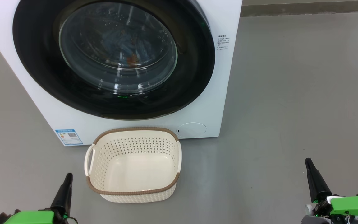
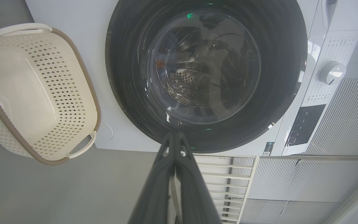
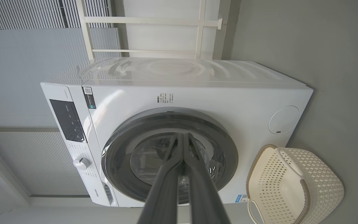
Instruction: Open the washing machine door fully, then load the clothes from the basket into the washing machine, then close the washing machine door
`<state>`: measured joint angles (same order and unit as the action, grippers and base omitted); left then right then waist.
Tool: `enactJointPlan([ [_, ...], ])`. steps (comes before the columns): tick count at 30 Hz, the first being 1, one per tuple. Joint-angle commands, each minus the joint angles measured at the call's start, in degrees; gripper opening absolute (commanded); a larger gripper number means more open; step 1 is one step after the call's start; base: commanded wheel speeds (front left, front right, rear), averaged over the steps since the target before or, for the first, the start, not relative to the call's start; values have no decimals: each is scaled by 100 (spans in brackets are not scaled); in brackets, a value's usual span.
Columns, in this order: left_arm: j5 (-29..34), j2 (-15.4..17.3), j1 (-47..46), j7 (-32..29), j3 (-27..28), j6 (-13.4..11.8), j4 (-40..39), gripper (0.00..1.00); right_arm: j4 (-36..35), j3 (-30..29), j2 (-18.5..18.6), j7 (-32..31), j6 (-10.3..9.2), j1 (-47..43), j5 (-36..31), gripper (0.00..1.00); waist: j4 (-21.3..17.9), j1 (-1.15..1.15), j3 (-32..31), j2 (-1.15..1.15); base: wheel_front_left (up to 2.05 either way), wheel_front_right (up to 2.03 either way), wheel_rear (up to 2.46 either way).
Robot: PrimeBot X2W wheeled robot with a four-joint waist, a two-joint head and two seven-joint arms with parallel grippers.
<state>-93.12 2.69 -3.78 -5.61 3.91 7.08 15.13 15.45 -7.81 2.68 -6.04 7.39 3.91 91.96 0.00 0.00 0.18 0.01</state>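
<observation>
Two containers stand in the scene, the washing machine (image 1: pixel 228 62) and the basket (image 1: pixel 135 128); both are on the grey floor (image 1: pixel 291 109). The washing machine door (image 1: pixel 33 62) is shut, its black rim lying flat against the white front. Through the clear glass bowl the clothes (image 1: pixel 126 46) are seen inside the drum, as a heap of light blue fabric with an orange-brown spot; how many pieces there are I cannot tell, because the glass reflects.

The basket stands just in front of the machine, below the door; it is upright, and its bare cream bottom and perforated walls show fully. One loop handle (image 1: pixel 89 160) is on the robot's left side; the blue label sticker (image 1: pixel 69 137) is on the machine front near the basket's far left corner, and the round service flap (image 1: pixel 191 129) near its far right corner.

The left end effector (image 1: pixel 69 176) is at the lower left of the head view, near the basket's near left corner but apart from it; its two dark fingers (image 2: pixel 154 186) are pressed together and pinch nothing, and in the left wrist view they meet at the tip in front of the door's rim. The right end effector (image 1: pixel 307 161) is at the lower right, well apart from the basket and the machine, over the floor; its fingers are also pressed together, with nothing between them.
</observation>
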Motion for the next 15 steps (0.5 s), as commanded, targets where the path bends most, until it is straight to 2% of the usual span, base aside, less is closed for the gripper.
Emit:
enactJointPlan([
  [1,39,70,-235,-34,194,41,-111,0,-143,128,20,-45,10,227,20,0,0,0,0,-1,0,0,0],
  [15,50,61,-236,-44,207,41,-111,0,-143,129,20,-45,10,227,21,0,0,0,0,-1,0,0,0],
])
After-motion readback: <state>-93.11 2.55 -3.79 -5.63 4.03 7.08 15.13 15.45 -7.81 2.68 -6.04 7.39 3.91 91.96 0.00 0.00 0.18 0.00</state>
